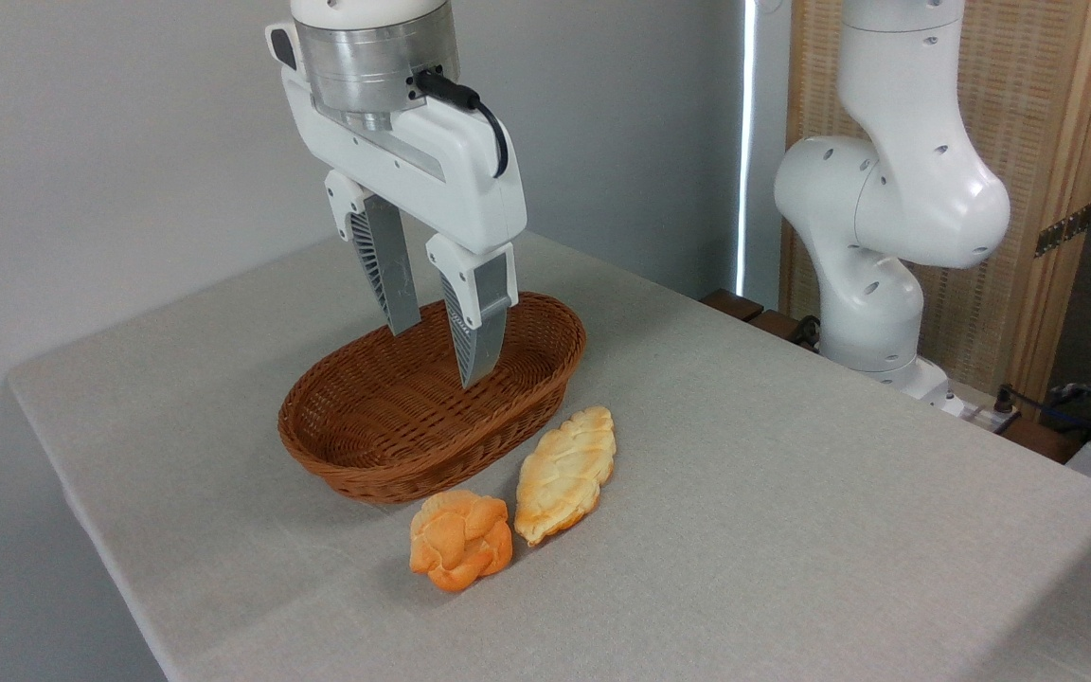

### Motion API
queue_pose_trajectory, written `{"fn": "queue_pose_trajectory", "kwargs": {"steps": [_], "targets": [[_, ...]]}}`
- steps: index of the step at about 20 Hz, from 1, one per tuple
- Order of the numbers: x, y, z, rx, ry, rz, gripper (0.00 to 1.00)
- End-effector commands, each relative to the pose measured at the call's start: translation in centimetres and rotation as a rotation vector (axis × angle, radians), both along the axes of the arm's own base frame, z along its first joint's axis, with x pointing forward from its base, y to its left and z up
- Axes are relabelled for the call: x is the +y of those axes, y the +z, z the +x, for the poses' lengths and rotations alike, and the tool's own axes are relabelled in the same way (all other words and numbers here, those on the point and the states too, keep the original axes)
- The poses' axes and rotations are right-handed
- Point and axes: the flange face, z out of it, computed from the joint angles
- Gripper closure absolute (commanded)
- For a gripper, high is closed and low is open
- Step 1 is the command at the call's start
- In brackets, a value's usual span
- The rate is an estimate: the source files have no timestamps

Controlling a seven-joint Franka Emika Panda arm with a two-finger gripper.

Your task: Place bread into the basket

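1. Gripper point(441, 355) hangs from my arm with its jaws parted and nothing between them; I read it as fully open, fingers pointing down.
2. From my camera its fingertips show in front of the basket point(356, 459), seemingly over the hollow, and I cannot tell how far above the weave they hang.
3. I see the basket is empty, an oval of brown wicker with its long axis running from about 8 o'clock to 2 o'clock in the picture.
4. The bread point(461, 540), the small orange knotted bun, sits on the table point(792, 493) just outside the basket's near rim, at roughly 6 o'clock from my gripper and clearly lower.
5. A paler braided loaf point(565, 473) lies just beside the bun, at its 1 o'clock, close or touching.
6. I judge the coming move is toward the camera and down, keeping clear of that loaf; being round, the bun seems to offer no preferred grasp axis.
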Motion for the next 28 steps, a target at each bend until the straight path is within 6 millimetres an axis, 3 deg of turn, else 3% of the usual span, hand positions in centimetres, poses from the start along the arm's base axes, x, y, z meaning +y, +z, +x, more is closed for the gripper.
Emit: {"fn": "queue_pose_trajectory", "kwargs": {"steps": [1,28], "targets": [[-0.14,0.42,-0.52,0.003,-0.019,-0.011,0.00],[-0.56,-0.06,-1.02,0.053,-0.037,-0.014,0.00]]}}
